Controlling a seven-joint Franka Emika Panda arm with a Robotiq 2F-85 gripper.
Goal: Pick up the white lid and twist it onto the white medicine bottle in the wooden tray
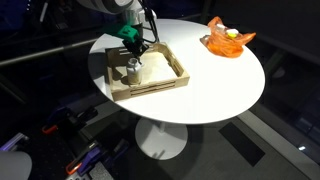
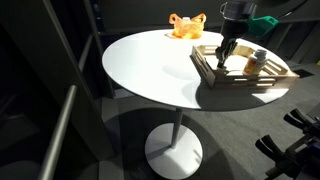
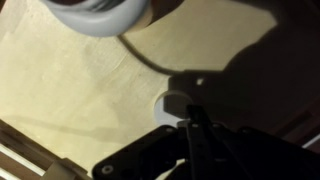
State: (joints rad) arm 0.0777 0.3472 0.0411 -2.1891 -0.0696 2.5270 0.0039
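Pincer (image 3: 192, 118) fingers together, tips at the white lid (image 3: 172, 103) on the wooden tray (image 3: 60, 80) floor, white medicine bottle (image 1: 131, 70) standing near.

Dim room, light pooled on table (image 1: 220, 85); hard shadows; wrist view soft, top seemingly defocused.

Pincer (image 1: 135, 47) low in wooden tray (image 1: 160, 84), near bottle (image 1: 131, 70).
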